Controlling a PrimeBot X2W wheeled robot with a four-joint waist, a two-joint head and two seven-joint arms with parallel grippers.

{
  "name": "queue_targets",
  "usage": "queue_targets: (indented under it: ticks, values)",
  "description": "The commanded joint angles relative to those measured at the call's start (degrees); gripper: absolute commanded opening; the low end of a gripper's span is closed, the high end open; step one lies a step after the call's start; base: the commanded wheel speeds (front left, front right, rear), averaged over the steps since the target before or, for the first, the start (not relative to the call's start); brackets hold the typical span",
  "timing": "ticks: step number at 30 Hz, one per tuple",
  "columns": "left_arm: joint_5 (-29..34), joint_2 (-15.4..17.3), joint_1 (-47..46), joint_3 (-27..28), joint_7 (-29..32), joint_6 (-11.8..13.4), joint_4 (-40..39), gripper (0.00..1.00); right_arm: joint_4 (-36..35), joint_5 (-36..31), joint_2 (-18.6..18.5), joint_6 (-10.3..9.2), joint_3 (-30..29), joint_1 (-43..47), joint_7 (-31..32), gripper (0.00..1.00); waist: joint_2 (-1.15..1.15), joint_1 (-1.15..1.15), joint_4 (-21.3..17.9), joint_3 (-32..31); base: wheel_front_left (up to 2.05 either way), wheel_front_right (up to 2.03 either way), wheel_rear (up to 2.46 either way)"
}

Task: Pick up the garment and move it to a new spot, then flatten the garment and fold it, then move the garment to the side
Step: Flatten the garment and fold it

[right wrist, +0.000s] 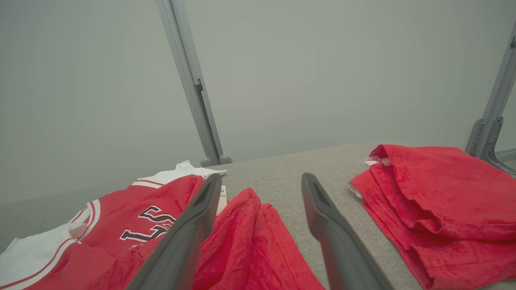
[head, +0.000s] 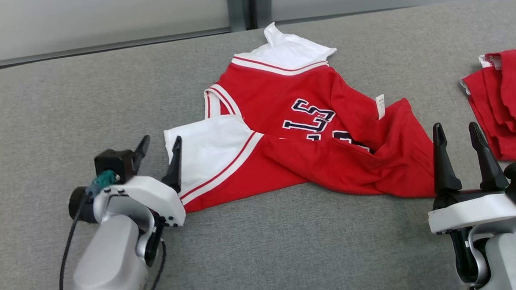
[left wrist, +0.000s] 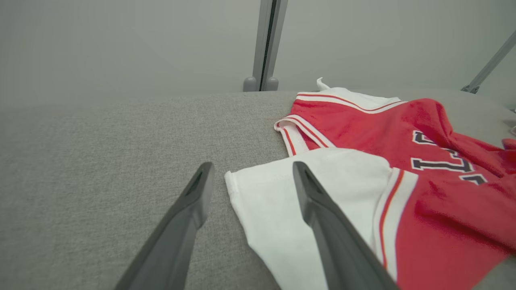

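- The crumpled garment (head: 310,129) lies mid-bench (head: 61,106); left fingers (head: 175,160) and right fingers (head: 442,162) stand spread, holding nothing.
- The left pair straddles the white sleeve edge: a shallow pinch may catch one layer and slip.
- A right-side reach that drifts could snag the red pile (head: 509,101) nearby.

It looks like a robot test lab: a grey cloth-covered table (head: 61,106) backed, along the frame's top, by plain pale panels (head: 101,16) on metal posts (head: 242,6).

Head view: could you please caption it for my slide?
Open left gripper and right gripper flank a crumpled red-and-white jersey on a grey surface; another red garment lies right.
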Motion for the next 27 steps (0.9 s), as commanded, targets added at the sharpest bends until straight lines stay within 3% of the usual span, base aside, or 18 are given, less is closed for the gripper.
queue_targets:
  ticks: [1,12,23,25,26,27]
  values:
    - [0.6,0.8,-2.8,-0.1,0.7,0.2,2.7,1.0,-0.5,-0.6,0.0,0.0,0.1,-0.1,0.2,1.0,0.0,0.0,-1.3,1.4,0.0,0.0,0.0]
    - [4.5,2.9,-12.6,-3.8,3.6,1.3,16.8,1.0,-1.5,1.0,0.5,0.0,-0.6,-1.3,-0.1,1.0,0.0,0.0,-3.5,3.9,0.0,0.0,0.0]
    - [3.7,2.2,-16.2,-4.8,3.0,0.0,24.8,1.0,-1.9,-0.8,0.7,0.0,-1.4,-2.1,-0.3,1.0,0.0,0.0,-3.9,4.9,0.0,0.0,0.0]
    - [3.2,1.9,-16.5,-5.0,2.6,-0.7,25.6,0.16,-1.8,-0.9,0.7,0.0,-1.5,-2.1,-0.4,1.0,0.0,0.0,-3.9,5.0,0.0,0.0,0.0]
    - [3.0,1.7,-16.7,-5.1,2.1,-1.1,25.7,0.0,-1.8,-0.9,0.7,0.0,-1.5,-2.1,-0.4,1.0,0.0,0.0,-3.8,5.0,0.0,0.0,0.0]
    - [3.1,1.6,-16.8,-5.5,1.5,-1.4,25.7,0.0,-1.7,-0.8,0.7,0.0,-1.6,-2.1,-0.4,1.0,0.0,0.0,-3.7,5.0,0.0,0.0,0.0]
